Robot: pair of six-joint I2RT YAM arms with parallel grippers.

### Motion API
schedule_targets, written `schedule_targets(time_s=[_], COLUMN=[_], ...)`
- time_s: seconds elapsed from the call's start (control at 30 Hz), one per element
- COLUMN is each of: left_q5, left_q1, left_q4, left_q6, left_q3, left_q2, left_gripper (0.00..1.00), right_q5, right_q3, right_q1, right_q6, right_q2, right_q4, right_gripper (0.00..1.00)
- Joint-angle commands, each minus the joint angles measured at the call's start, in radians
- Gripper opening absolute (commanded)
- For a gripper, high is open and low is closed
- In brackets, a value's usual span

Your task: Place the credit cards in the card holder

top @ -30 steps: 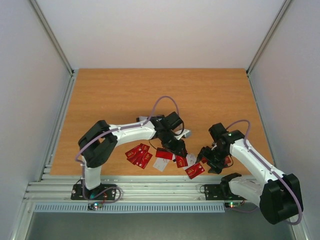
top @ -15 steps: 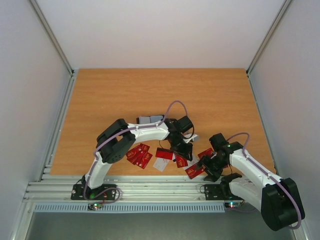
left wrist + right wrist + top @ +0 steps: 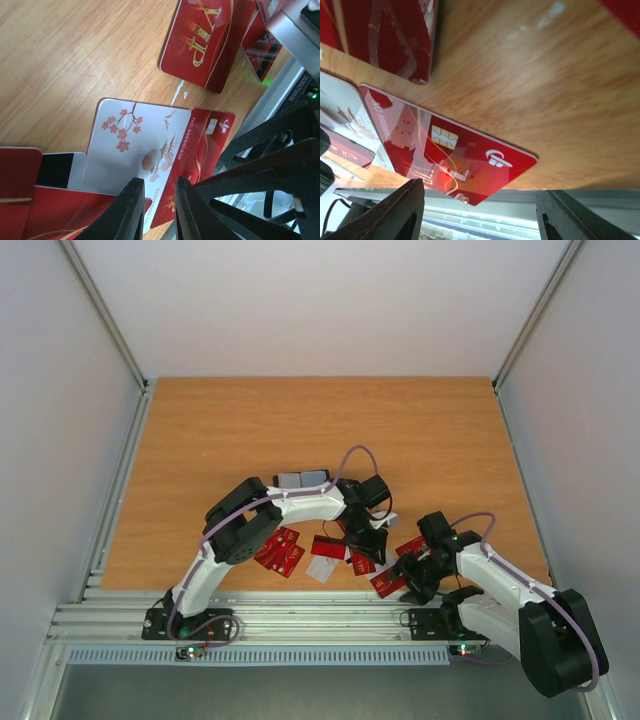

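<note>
Several credit cards lie flat near the table's front edge, mostly red [image 3: 280,550]. The card holder [image 3: 302,480] lies behind my left arm, grey and black. My left gripper [image 3: 365,543] hangs low over a white blossom card [image 3: 130,145] and a red chip card [image 3: 200,150]. Its jaws [image 3: 157,182] stand a narrow gap apart with nothing between them. My right gripper [image 3: 408,578] is open, its fingers wide on either side of a red chip card [image 3: 455,155] at the table's front edge. That card's corner overhangs the edge.
A red VIP card [image 3: 205,40] lies just beyond the left gripper. The aluminium rail [image 3: 300,620] runs along the front edge right below the cards. The two grippers are close together. White walls enclose the table on three sides.
My left arm has stretched right and forward, uncovering the card holder. My right gripper has dropped toward the front edge over the red chip card, its jaws somewhat narrower.
</note>
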Motion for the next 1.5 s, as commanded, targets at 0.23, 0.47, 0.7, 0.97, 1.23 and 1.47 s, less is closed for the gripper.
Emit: schedule_targets(time_s=[0.23,0.47,0.7,0.97,1.23,1.47], left_q5=[0.033,0.054,0.064,0.070,0.073,0.075], left_q1=[-0.012,-0.014,-0.014,-0.014,-0.014,-0.014], left_q4=[0.030,0.066,0.067,0.054,0.037,0.016], left_q6=[-0.036,-0.055,-0.050,-0.032,-0.015,0.001], left_q3=[-0.058,-0.095,-0.102,-0.096,-0.091,-0.069], left_q2=[0.039,0.040,0.045,0.050,0.054,0.066], left_gripper=[0.20,0.20,0.20,0.20,0.20,0.20], right_q5=[-0.067,-0.079,-0.085,-0.093,-0.075,-0.068], right_q3=[-0.053,-0.055,-0.027,0.003,0.055,0.077], right_q1=[-0.006,-0.006,-0.005,-0.006,-0.005,-0.006], right_q6=[0.038,0.044,0.042,0.029,0.010,-0.003], right_q2=[0.044,0.052,0.033,0.016,-0.027,-0.022], right_q4=[0.176,0.184,0.156,0.109,0.027,-0.001], right_gripper=[0.57,0.53,0.46,0.44,0.44,0.40])
